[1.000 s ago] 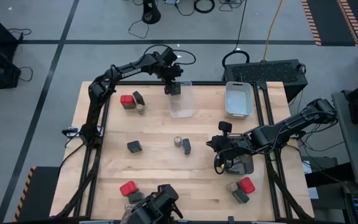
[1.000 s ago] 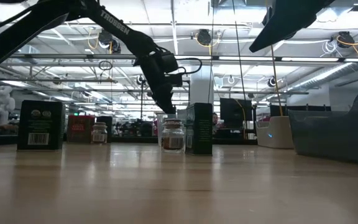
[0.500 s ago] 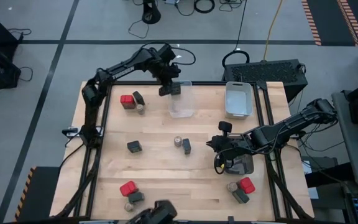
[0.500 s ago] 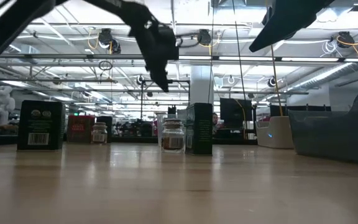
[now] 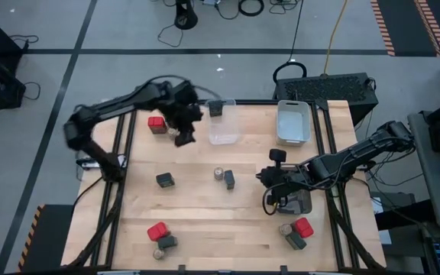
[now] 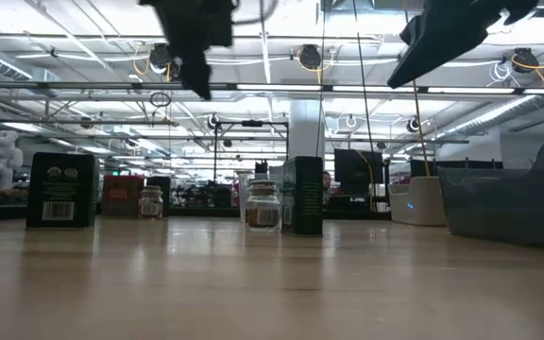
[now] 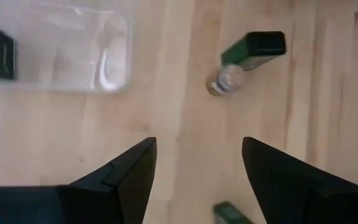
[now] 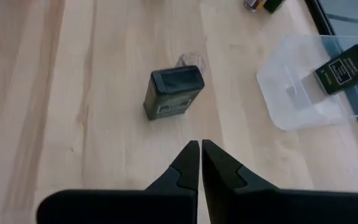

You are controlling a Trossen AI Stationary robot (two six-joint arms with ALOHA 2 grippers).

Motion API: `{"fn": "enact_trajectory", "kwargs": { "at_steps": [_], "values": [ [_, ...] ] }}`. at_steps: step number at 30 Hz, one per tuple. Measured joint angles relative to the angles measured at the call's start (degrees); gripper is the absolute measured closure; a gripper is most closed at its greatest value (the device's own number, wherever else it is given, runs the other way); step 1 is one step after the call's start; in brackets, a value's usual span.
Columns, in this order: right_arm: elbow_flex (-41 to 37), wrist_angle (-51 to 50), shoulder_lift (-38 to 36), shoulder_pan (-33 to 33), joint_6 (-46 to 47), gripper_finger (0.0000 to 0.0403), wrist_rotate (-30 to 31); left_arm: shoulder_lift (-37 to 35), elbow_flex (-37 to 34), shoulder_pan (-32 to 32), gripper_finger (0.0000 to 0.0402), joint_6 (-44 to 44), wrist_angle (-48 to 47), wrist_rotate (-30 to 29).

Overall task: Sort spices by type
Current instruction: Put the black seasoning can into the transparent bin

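My left gripper [image 5: 183, 130] hung empty, half-open, near the tabletop's far-left corner. Red tin [image 5: 156, 124] sat just beside it; the shut right gripper [image 5: 264, 182] was well apart.

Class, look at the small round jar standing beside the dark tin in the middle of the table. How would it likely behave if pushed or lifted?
The small round jar looks like clear glass, so it is probably breakable and slippery to grip. Standing upright on a flat base, it should slide when nudged low down; tipped over, its round body would likely roll. It stands close to the dark tin, so a push may shift both.
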Motion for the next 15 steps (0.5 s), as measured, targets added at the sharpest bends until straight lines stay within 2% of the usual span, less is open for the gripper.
{"fn": "enact_trajectory", "kwargs": {
  "at_steps": [7, 11, 15],
  "values": [
    [0.0, 0.71, 0.0, 0.0, -1.51, 0.0403, -0.14, -17.57, -13.94, -10.16, 0.0157, -17.56, 8.71, -12.17],
    [-0.29, 0.77, 0.0, 0.0, -1.18, 0.0403, -1.86, -24.13, -17.18, -16.11, 0.0157, -26.97, 8.35, -19.04],
    [-0.79, 1.48, 0.0, -0.01, -1.55, 0.0403, -1.56, -27.34, -17.68, -21.17, 0.0157, -31.15, 7.04, -23.06]
  ]
}}
